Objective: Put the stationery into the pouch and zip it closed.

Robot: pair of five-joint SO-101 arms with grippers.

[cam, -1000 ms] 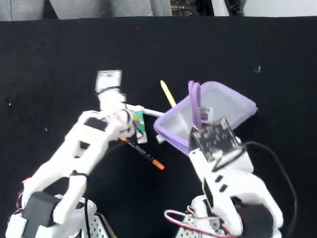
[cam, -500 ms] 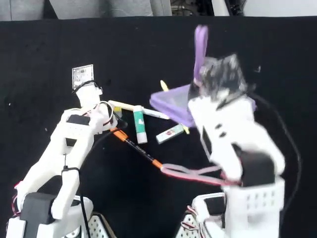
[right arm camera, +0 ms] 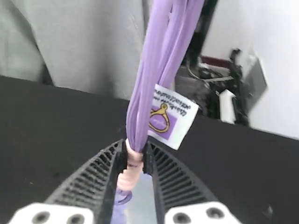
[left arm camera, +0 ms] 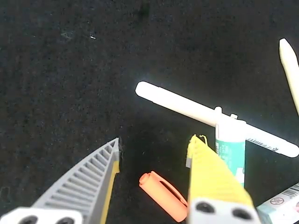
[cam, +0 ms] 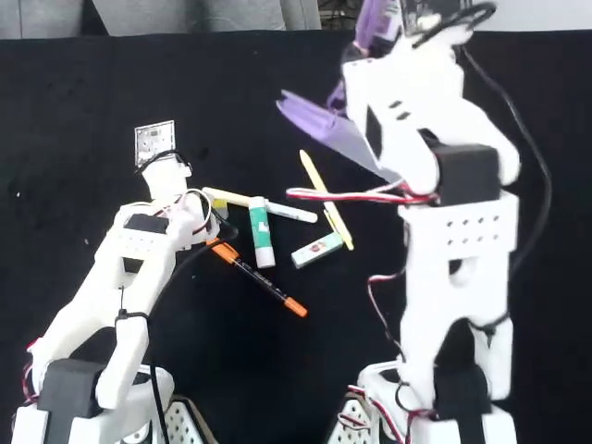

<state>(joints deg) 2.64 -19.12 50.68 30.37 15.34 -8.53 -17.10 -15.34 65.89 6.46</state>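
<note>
The purple pouch (cam: 326,128) hangs tilted in the air at the back of the table, held by its purple strap (right arm camera: 161,70). My right gripper (right arm camera: 134,150) is shut on that strap just below a white tag (right arm camera: 170,116), raised high (cam: 381,20). On the black table lie a white marker (cam: 268,205), a green glue stick (cam: 262,235), a yellow pen (cam: 326,199), a small label stick (cam: 317,250) and a black pen with orange cap (cam: 261,279). My left gripper (left arm camera: 154,142) is open just above the orange cap (left arm camera: 163,203), beside the marker (left arm camera: 196,111) and glue stick (left arm camera: 230,144).
The right arm's white body (cam: 453,231) stands tall over the table's right side, with red and white cables (cam: 351,194) hanging over the yellow pen. The left arm (cam: 129,268) stretches in from the front left. A grey curtain (right arm camera: 70,42) hangs behind the table.
The right arm has swung up and back, lifting the pouch off the table by its strap. The left arm drew back to the left a second ago and has since kept still.
</note>
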